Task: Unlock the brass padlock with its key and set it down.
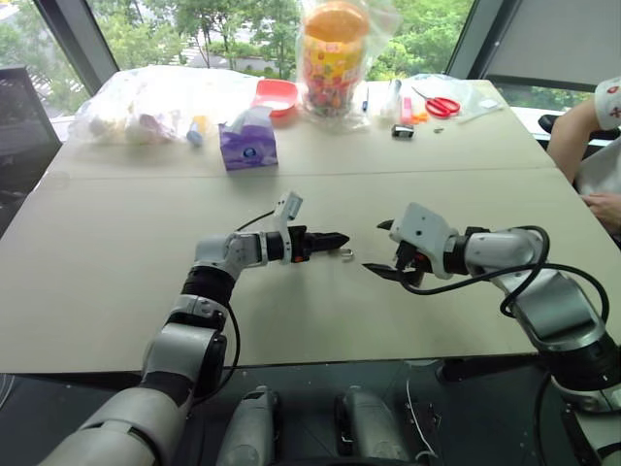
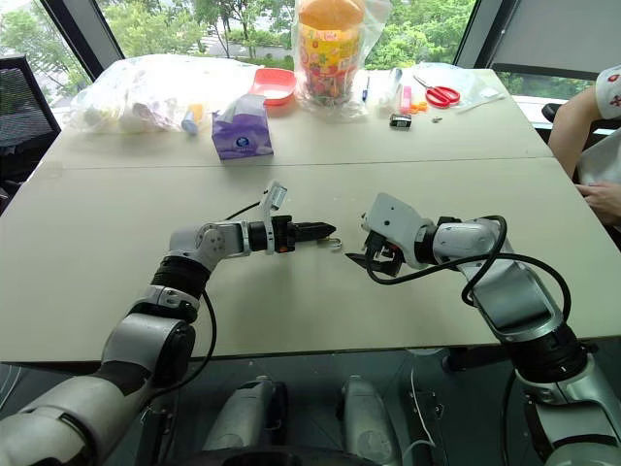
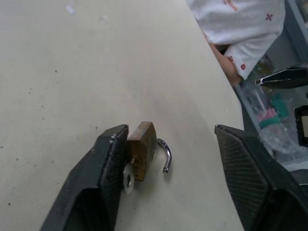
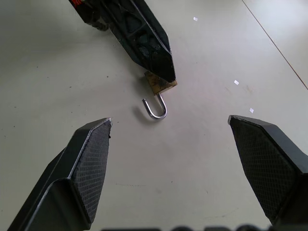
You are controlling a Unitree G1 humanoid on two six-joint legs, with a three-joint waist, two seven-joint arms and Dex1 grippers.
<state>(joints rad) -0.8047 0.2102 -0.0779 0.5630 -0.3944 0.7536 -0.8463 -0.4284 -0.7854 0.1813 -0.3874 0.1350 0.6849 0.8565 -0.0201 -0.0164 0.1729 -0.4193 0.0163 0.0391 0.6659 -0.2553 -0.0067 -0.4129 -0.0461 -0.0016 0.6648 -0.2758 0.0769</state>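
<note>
Since the left eye view shows the brass padlock (image 1: pixel 344 254) at frame centre on the table (image 1: pixel 116 291), just past the left gripper (image 1: pixel 335 239), we judge it set down. In the left wrist view its shackle hangs free, key (image 3: pixel 128 179) inserted; jaws spread, one finger (image 3: pixel 103 168) touching. In the right wrist view the right gripper (image 4: pixel 168 130) gapes empty. Only retreat remains.

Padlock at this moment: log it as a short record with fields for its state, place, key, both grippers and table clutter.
padlock: shackle swung open, lying on the table
key: in the padlock's body
left gripper: fingers open, one finger against the padlock
right gripper: open, apart from the padlock, facing it
far edge: tissue box, red bowl, scissors
</note>
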